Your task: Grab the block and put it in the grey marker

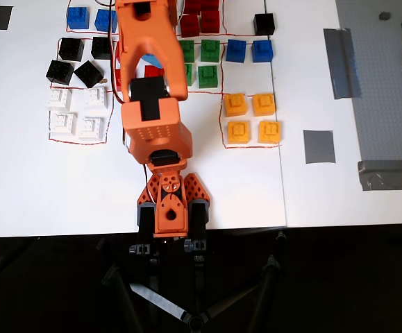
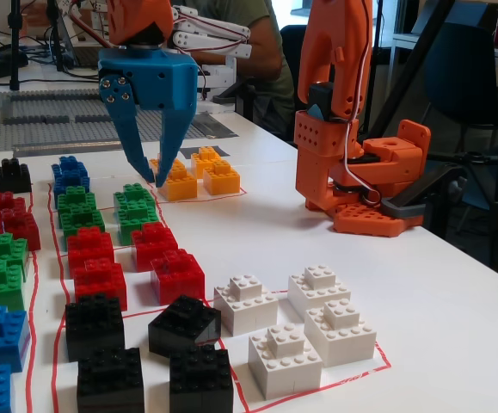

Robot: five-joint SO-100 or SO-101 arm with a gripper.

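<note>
White table (image 1: 34, 187) carries bricks sorted by colour inside red outlines. Orange arm (image 1: 148, 104) reaches from its base at the near edge over the red and green groups. Gripper (image 2: 156, 176) is blue, tips pointing down, jaws shut with nothing between them; it hovers above the green bricks (image 2: 132, 206), clear of every brick.

Grey marker (image 1: 319, 146): flat square patch at the right in the overhead view, beyond the yellow bricks (image 1: 253, 118), unoccupied.

Blue bricks sit in two pairs. The block (image 1: 236, 50) is taken here as one of the pair right of the green group, nearest the marker; the other pair (image 1: 78, 17) lies far left.

Judgement: approach phase, nothing grasped yet. To do it well, open the jaws and centre them over one blue brick only, descend straight, and keep the fingers out of its neighbour (image 1: 261, 50), which sits just beside it.
</note>
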